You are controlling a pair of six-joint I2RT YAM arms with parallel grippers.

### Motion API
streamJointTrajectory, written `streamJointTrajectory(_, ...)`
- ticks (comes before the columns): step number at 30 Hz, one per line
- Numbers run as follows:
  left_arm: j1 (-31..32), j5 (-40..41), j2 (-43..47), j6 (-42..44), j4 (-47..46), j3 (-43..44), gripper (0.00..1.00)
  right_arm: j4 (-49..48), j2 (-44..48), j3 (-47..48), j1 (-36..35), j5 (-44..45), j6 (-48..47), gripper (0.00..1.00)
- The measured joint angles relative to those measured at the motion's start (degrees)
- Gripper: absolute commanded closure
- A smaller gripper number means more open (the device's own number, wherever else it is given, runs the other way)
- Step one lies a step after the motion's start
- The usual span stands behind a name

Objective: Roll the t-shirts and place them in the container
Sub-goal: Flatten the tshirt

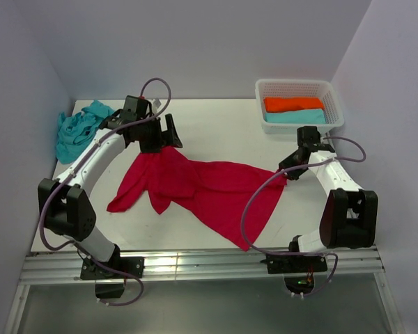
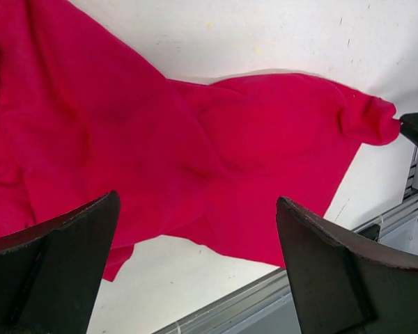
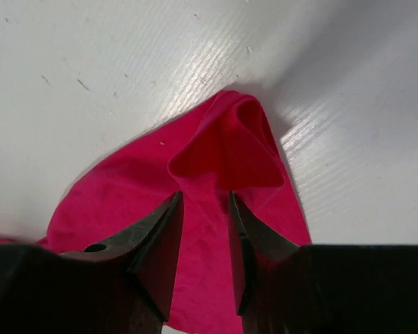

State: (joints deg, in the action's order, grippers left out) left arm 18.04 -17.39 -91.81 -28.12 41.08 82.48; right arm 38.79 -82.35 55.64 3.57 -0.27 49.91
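The crimson red t-shirt [image 1: 202, 188] lies spread and creased across the middle of the white table. My left gripper [image 1: 171, 139] hangs over its far left end, jaws wide open with nothing between them; below it the left wrist view shows red cloth [image 2: 195, 139]. At the shirt's right corner, my right gripper [image 1: 289, 170] stands with its jaws a little apart astride the fabric. That corner [image 3: 223, 146] is bunched into a raised fold just ahead of the fingertips [image 3: 174, 205]. The turquoise t-shirt [image 1: 76, 129] lies crumpled at the table's far left edge.
A white lattice basket [image 1: 338, 111] at the back right holds an orange roll [image 1: 292, 104] and a turquoise roll [image 1: 296, 117]. A metal rail [image 1: 195, 261] runs along the near table edge. Walls close in on the left, back and right.
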Motion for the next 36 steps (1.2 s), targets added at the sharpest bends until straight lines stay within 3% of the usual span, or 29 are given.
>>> streamJointTrajectory(4, 0.1, -0.4, -1.0, 0.2, 0.0, 0.0, 0.0, -0.9, 0.5, -0.7, 0.8, 0.2, 0.8, 0.55)
streamJointTrajectory(16, 0.7, -2.4, -4.5, 2.6, 0.5, 3.1, 0.0, -1.4, 3.3, -4.1, 0.8, -1.7, 1.9, 0.6)
streamJointTrajectory(19, 4.4, -2.9, -6.2, 3.1, -0.2, 4.8, 0.0, -1.4, 5.8, -5.1, 0.8, -2.6, 1.6, 0.73)
streamJointTrajectory(20, 6.4, -3.1, -6.9, 3.0, -0.7, 5.0, 0.0, -1.4, 6.6, -5.4, 0.8, -3.1, 1.6, 0.9)
streamJointTrajectory(21, 8.5, -3.5, -7.5, 3.0, -1.2, 5.2, 0.01, -1.3, 6.9, -5.5, 0.8, -3.5, 1.4, 1.0)
streamJointTrajectory(26, 17.2, -5.8, -11.5, 2.0, -2.9, 6.7, 0.01, -0.5, 8.1, -5.5, 0.8, -4.4, 1.6, 1.0)
streamJointTrajectory(29, 20.2, -6.1, -13.8, 1.9, -3.3, 8.1, 0.01, 1.4, 10.2, -5.4, 0.8, -3.8, 1.4, 0.76)
streamJointTrajectory(33, 23.5, -6.0, -16.2, 1.4, -4.5, 10.0, 0.01, 2.1, 14.7, -7.2, 2.6, -4.6, 0.0, 0.67)
streamJointTrajectory(36, 25.2, -6.9, -16.9, 0.4, -5.3, 10.0, 0.0, -0.2, 20.8, -14.6, 6.6, -6.8, -0.2, 0.56)
